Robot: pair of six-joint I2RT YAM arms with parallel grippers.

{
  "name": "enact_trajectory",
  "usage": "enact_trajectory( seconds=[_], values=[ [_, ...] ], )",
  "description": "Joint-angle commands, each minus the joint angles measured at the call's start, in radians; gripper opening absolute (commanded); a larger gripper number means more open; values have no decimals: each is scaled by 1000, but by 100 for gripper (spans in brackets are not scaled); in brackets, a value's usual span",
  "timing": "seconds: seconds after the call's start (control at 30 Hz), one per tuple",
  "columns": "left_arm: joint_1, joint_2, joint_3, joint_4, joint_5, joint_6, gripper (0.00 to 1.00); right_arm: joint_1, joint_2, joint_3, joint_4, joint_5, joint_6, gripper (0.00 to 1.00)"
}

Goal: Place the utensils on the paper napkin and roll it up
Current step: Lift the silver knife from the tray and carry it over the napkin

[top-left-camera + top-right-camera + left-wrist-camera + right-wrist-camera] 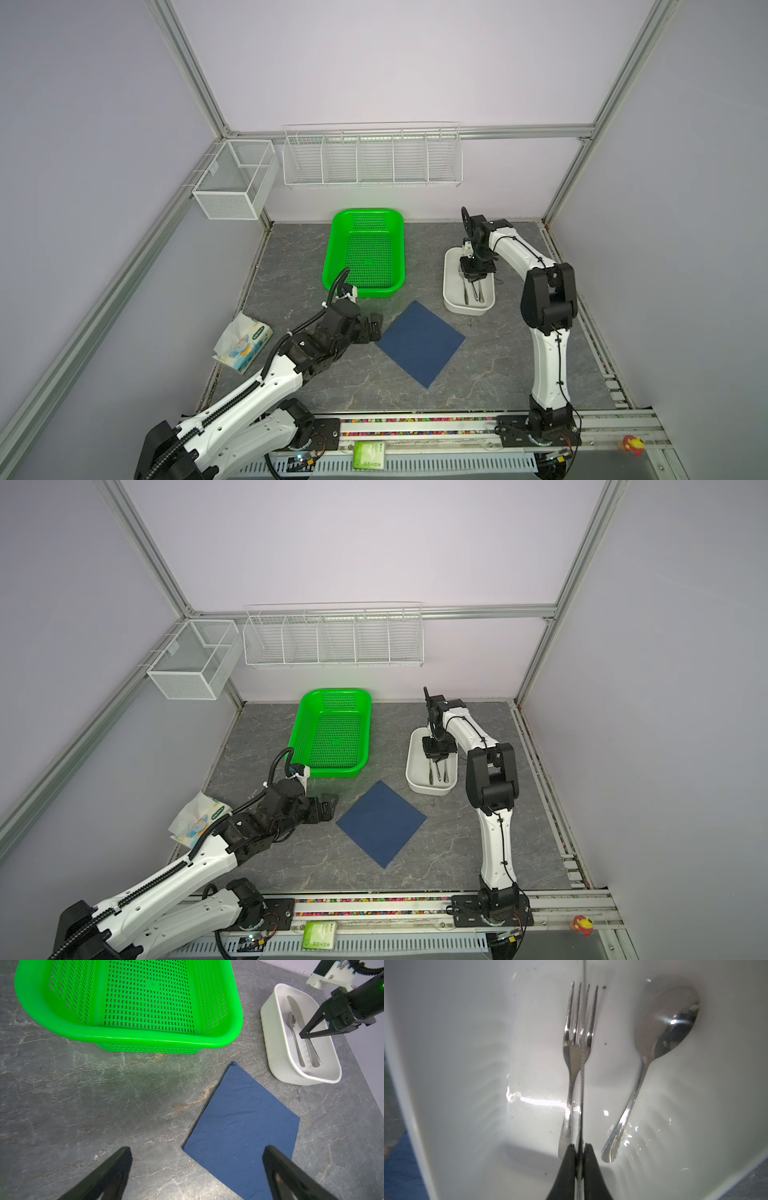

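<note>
The three shiny silver metal utensils (299, 1053) all lie in the white plastic tub with round corners (467, 309). The tub sits near the right edge of the grey stone-look bench (498, 365), toward its far side. None of them is on the napkin yet.

The long thin silver knife (581, 1084) stands on its edge, so the right wrist view shows it only as a thin line. The right gripper (579, 1145) has its two black fingers pinched on the knife near the middle of its length. The silver fork (574, 1059) lies just beside the knife, partly behind it. The silver spoon (668, 1020) lies a bit apart on the other side. All three run the long way of the tub, and the fingers point almost straight down at them.

The flat dark blue square paper napkin (419, 343) lies in the middle of the bench, turned like a diamond, with one corner near the tub. So the knife likely has to come up and out, then over toward the middle. The right arm is nearer for that. The left gripper (196, 1148) hovers with its fingers wide apart and holds nothing. It is just beside the napkin corner that points to the left edge.

In both top views the right gripper covers most of the utensils. The left wrist view does not show the fork clearly. Whether the knife is off the tub floor cannot be told.
</note>
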Motion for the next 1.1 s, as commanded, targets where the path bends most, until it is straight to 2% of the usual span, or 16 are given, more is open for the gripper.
enact_trajectory(
  seconds=[0.0,0.3,0.47,0.73,0.9,1.07],
  values=[
    [7,-15,10,-11,-18,0,99,-2,-167,-41,45,-119,31,7],
    [7,-24,7,14,-54,-17,99,24,-442,-356,219,-391,123,7],
    [8,-31,-4,37,-74,-24,99,142,-543,-573,362,-455,238,7],
    [8,-24,-8,53,-76,-31,99,372,-463,-698,531,-400,421,7],
    [8,-33,-15,42,-73,-26,99,416,-379,-705,590,-423,474,7],
    [8,-37,-23,41,-69,-30,99,417,-323,-709,617,-426,490,7]
  ],
)
